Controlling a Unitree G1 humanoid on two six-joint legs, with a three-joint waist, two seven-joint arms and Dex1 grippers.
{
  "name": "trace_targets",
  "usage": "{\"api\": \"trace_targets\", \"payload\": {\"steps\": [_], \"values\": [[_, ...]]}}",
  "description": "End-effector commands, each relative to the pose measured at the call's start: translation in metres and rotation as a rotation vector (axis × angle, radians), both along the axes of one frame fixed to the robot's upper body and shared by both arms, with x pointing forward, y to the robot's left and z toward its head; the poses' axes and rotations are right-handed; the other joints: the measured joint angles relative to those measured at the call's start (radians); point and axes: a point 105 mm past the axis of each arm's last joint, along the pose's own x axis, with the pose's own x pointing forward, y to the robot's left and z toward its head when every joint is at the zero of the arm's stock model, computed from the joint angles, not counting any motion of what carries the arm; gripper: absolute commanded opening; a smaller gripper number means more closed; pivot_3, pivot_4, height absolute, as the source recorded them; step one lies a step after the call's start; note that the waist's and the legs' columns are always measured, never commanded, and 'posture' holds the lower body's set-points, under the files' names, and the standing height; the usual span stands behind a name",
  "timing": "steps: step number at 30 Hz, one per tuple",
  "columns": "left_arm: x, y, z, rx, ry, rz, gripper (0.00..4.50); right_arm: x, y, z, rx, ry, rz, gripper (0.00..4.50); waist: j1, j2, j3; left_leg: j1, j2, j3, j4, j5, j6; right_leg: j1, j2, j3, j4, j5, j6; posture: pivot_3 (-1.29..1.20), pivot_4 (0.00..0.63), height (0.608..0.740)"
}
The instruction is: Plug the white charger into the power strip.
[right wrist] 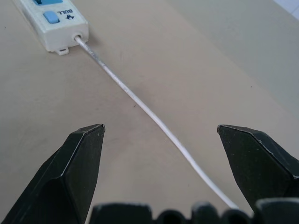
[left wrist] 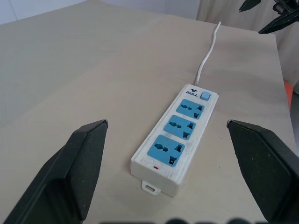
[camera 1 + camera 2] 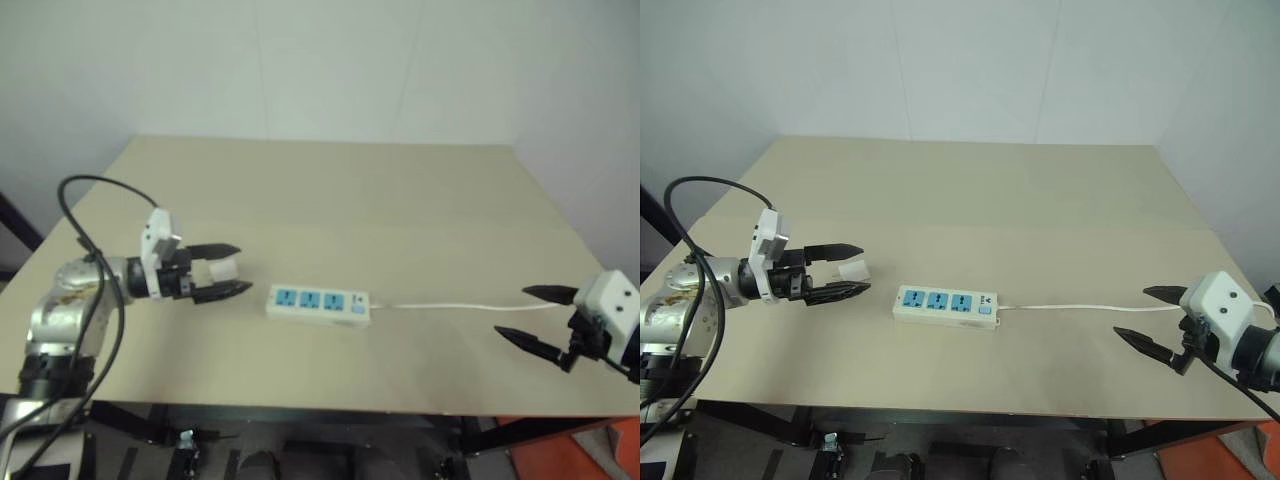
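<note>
Head views: white charger point(image 3: 854, 271) on table beyond left gripper point(image 3: 854, 273) fingers

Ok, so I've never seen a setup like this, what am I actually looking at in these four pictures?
This is a two-armed robot at a tan table. The two wide pictures come from cameras in its head, looking down. The two close-ups come from cameras on its wrists, looking out between black fingers. On the table lies the power strip with its thin cable. The left gripper is open and empty, with the white charger on the table beyond it. The right gripper is open over the cable, holding nothing.
</note>
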Motion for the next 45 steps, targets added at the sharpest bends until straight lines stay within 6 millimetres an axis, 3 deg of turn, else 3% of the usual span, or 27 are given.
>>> {"api": "trace_targets", "payload": {"steps": [1, 14, 19, 27, 34, 45], "values": [[0.000, -0.004, 0.008, 0.007, -0.042, -0.018, 4.46, 0.001, 0.000, 0.008, -0.011, -0.028, -0.007, 4.50, 0.001, 0.000, 0.000, 0.000, 0.000, 0.000, 0.000, 0.000, 0.000, 0.000, 0.000, 0.000, 0.000, 0.000, 0.000, 0.00, 0.150, 0.740], [0.000, -0.006, 0.010, 0.004, -0.046, -0.032, 4.46, -0.001, 0.003, 0.007, 0.001, -0.024, 0.012, 4.50, 0.008, 0.000, 0.000, 0.000, 0.000, 0.000, 0.000, 0.000, 0.000, 0.000, 0.000, 0.000, 0.000, 0.000, 0.000, 0.00, 0.150, 0.740], [-0.003, 0.003, 0.013, 0.059, -0.050, -0.017, 4.46, 0.012, 0.030, -0.009, 0.017, 0.030, 0.188, 4.50, -0.003, 0.000, 0.000, 0.000, 0.000, 0.000, 0.000, 0.000, 0.000, 0.000, 0.000, 0.000, 0.000, 0.000, 0.000, 0.00, 0.150, 0.740], [-0.007, 0.010, 0.013, 0.091, -0.041, -0.001, 4.46, 0.061, 0.084, -0.024, 0.106, 0.037, 0.441, 4.50, -0.018, 0.000, 0.000, 0.001, 0.001, 0.000, 0.001, 0.000, 0.000, 0.000, 0.001, 0.000, 0.000, 0.001, 0.000, 0.00, 0.150, 0.740], [-0.011, 0.006, 0.020, 0.065, -0.051, -0.006, 4.46, 0.079, 0.138, -0.030, 0.166, 0.067, 0.646, 4.50, -0.010, 0.000, 0.001, -0.003, 0.001, -0.002, 0.000, 0.000, 0.000, -0.002, 0.001, -0.002, 0.000, 0.006, -0.008, 0.00, 0.150, 0.740], [-0.015, 0.009, 0.005, 0.100, -0.030, 0.032, 4.46, 0.097, 0.179, -0.050, 0.203, 0.082, 0.690, 4.50, -0.015, 0.001, 0.001, -0.002, 0.001, -0.003, 0.000, 0.000, 0.000, -0.002, 0.002, -0.003, 0.001, 0.007, -0.009, 0.00, 0.150, 0.740]]}}
